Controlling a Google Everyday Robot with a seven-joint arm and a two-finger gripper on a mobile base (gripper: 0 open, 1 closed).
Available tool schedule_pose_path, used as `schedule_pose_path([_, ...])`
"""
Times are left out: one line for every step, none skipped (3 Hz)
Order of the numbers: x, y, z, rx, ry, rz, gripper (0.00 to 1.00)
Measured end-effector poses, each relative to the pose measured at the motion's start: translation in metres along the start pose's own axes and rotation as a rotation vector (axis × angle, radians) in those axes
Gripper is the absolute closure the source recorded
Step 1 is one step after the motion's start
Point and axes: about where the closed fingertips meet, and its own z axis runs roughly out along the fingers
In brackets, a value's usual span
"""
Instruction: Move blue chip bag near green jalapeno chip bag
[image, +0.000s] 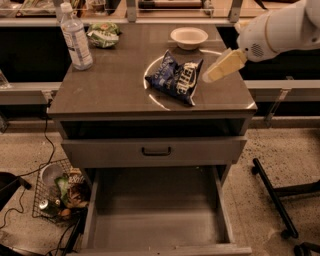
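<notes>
Blue chip bag (175, 77) flat on the bench (110, 90), a bit right of the middle. Dark and wrinkled, with white letters on it. Around it, a thin bright ring (150, 95) on the bench top.

Green jalapeno chip bag (102, 36) way off in the far left corner, small and crumpled, well apart from the blue one. Just left of it and a little nearer, a clear water bottle (76, 37) with a white cap, standing up straight.

White bowl (189, 37) at the far side, just past the blue chip bag, not touching it.

Gripper (209, 76) over the right side of the bench, on the end of a white arm (280, 30) reaching in from the far right. Tan in color, tilted down and to the left. Tip just beside the right edge of the blue chip bag. Jaws wide open with nothing between them, it seems, though hard to be sure from this side.

Under the bench top, a shut drawer (156, 150) with a dark handle. Below that, a bottom drawer (155, 220) pulled out toward the near side.

On the floor at the left, a wire basket (55, 195) with cans and wrappers inside.
</notes>
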Motion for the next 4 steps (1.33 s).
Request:
schedule_pose_path([-0.008,0.021,0.038,-0.110,-0.044,0.004,0.00])
schedule_pose_path([-0.012,0.034,0.062,-0.175,-0.074,0.009,0.00])
schedule_pose_path([-0.011,0.051,0.094,-0.228,-0.088,0.010,0.00])
schedule_pose_path([-0.005,0.061,0.114,-0.249,-0.090,0.017,0.00])
